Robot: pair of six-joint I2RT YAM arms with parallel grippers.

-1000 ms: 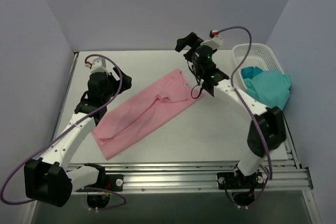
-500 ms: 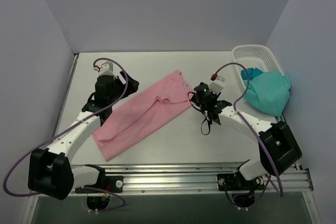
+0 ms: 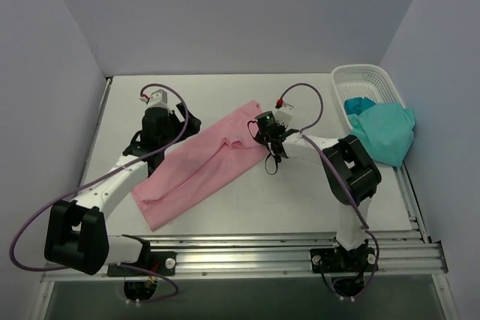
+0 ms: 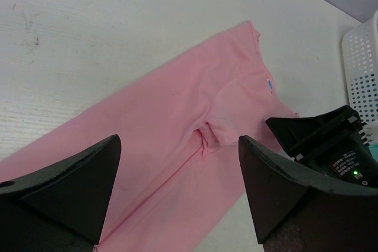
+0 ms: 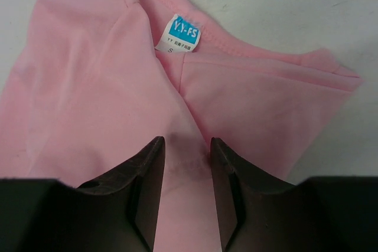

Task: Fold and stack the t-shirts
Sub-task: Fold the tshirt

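Observation:
The light pink t-shirt (image 3: 202, 162) lies folded into a long strip, running diagonally across the table's middle. Its pale blue label (image 5: 185, 30) shows at the collar end. My right gripper (image 3: 262, 130) is down on that collar end, its jaws drawn close on a ridge of pink cloth (image 5: 188, 157). My left gripper (image 3: 185, 121) hovers open over the strip's upper left edge, and the pink t-shirt (image 4: 177, 116) fills the wide gap between its fingers. The teal-green t-shirt (image 3: 384, 130) hangs crumpled over the basket's near rim.
The white lattice basket (image 3: 369, 77) stands at the back right corner, partly holding the teal cloth. Grey walls close the table on the left, back and right. A metal rail (image 3: 247, 252) with the arm bases runs along the near edge.
My right arm swung from the back down onto the pink t-shirt's collar end, and its jaws closed from wide open onto the cloth. The left gripper crept slightly to the right.

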